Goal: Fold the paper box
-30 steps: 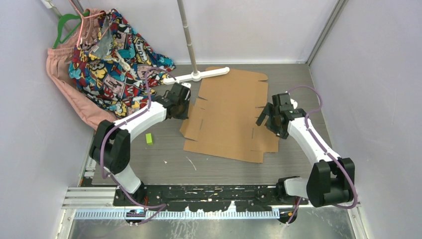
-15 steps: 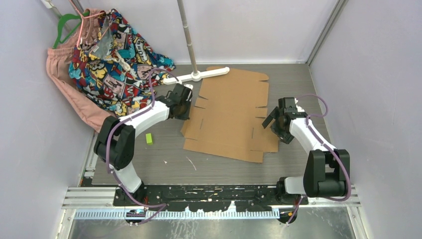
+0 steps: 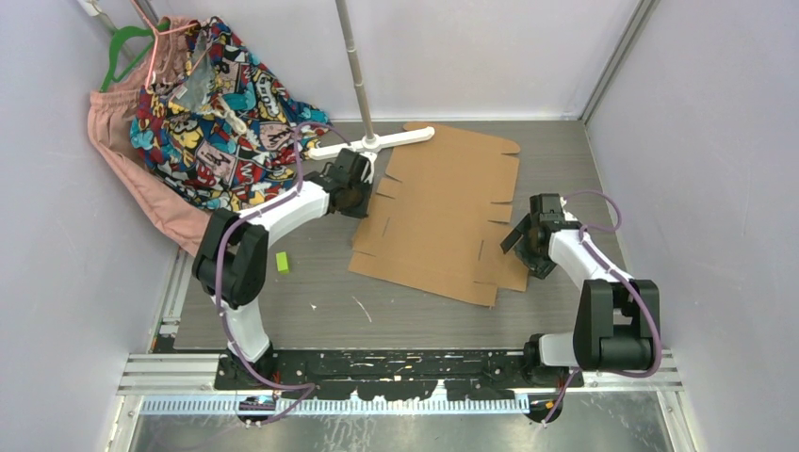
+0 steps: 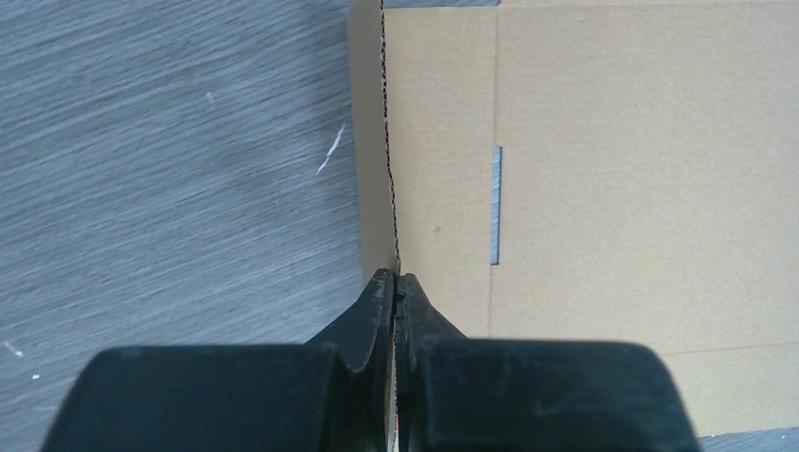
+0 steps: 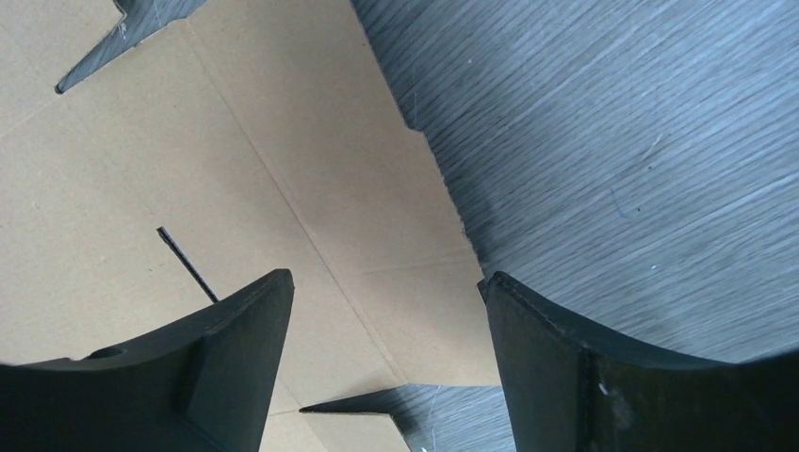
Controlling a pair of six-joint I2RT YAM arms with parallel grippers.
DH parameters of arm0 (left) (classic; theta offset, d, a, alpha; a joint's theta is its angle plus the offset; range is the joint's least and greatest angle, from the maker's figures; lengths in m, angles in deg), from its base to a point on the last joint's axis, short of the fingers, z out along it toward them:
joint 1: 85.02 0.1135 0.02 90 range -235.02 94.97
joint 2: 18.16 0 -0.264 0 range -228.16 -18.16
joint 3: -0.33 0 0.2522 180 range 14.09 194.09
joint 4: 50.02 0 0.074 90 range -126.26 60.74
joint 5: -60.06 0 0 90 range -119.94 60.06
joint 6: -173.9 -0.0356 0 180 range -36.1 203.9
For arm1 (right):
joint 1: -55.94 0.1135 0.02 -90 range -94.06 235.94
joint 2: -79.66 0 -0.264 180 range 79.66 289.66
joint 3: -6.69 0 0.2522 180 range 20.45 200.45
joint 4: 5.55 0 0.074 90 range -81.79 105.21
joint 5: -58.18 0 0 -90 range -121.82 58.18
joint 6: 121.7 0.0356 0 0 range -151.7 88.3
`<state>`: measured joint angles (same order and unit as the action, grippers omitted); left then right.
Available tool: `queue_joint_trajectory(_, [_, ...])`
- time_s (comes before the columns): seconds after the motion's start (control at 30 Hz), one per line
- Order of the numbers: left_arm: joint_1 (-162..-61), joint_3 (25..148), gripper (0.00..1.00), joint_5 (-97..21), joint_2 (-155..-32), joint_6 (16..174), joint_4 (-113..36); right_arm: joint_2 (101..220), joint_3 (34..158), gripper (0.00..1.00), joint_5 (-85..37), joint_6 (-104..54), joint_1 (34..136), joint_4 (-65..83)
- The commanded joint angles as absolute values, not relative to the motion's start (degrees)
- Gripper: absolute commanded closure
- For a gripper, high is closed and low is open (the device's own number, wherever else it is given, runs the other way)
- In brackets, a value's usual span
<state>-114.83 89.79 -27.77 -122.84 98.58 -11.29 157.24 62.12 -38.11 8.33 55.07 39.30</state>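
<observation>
The paper box is a flat brown die-cut cardboard sheet lying on the grey table. My left gripper is shut on the sheet's left side flap. In the left wrist view that flap stands on edge and runs straight out of the closed gripper, with the rest of the box flat to its right. My right gripper hangs open over the sheet's right side flaps. In the right wrist view the box lies below the gripper, and nothing is between the fingers.
A white stand base with an upright pole touches the sheet's back left corner. Patterned and pink clothes are heaped at the back left. A small green block lies left of the sheet. Walls close in on both sides.
My left gripper has moved back and right with the flap, and the sheet has turned and slid towards the back right. My right gripper has drawn nearer and rightward, its jaws slightly narrower.
</observation>
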Motion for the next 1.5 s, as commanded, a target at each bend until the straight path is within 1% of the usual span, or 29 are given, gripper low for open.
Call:
queue_joint_trajectory(0.0, [-116.4, 92.71, 1.0, -31.79, -125.44, 96.9, -12.52, 153.27, 61.56, 0.2, -37.99, 9.66, 54.88, 38.29])
queue_joint_trajectory(0.1, [-117.56, 93.96, 0.99, -31.73, -126.98, 96.73, -12.43, 151.48, 62.12, 0.11, -39.31, 9.71, 54.67, 40.22])
queue_joint_trajectory(0.3, [-119.06, 95.78, 1.0, -31.05, -129.16, 96.05, -12.21, 146.6, 63.01, 0.03, -41.22, 9.85, 53.41, 42.57])
queue_joint_trajectory(0.77, [-122.74, 99.7, 1.0, -32.83, -130.31, 95.06, -11.61, 148.45, 59.16, 0.04, -38.3, 10.24, 48.22, 40.58])
queue_joint_trajectory(0.93, [-123.39, 100.48, 0.99, -31.87, -129.85, 95.07, -11.14, 148.07, 58.68, 0.12, -37.55, 10.05, 47.4, 40.25])
queue_joint_trajectory(1.03, [-123.39, 100.61, 1.0, -31.12, -129.4, 94.76, -10.75, 147.27, 58.62, 0.2, -37.53, 9.8, 47.16, 40.37])
queue_joint_trajectory(1.1, [-123.36, 100.81, 1.0, -30.93, -129.05, 94.71, -10.33, 146.6, 58.65, 0.3, -37.4, 9.7, 47.07, 40.51])
queue_joint_trajectory(1.13, [-123.36, 100.83, 0.99, -30.87, -128.81, 94.68, -10.32, 146.29, 58.68, 0.32, -37.34, 9.7, 47.06, 40.67])
queue_joint_trajectory(1.2, [-123.4, 100.92, 1.0, -30.9, -128.2, 94.71, -10.22, 145.72, 58.89, 0.35, -36.99, 9.61, 47.07, 40.8])
queue_joint_trajectory(1.47, [-123.37, 101.53, 1.0, -32.03, -126.13, 95.15, -9.94, 143.12, 60.48, 0.53, -35.88, 9.1, 47.06, 42.54])
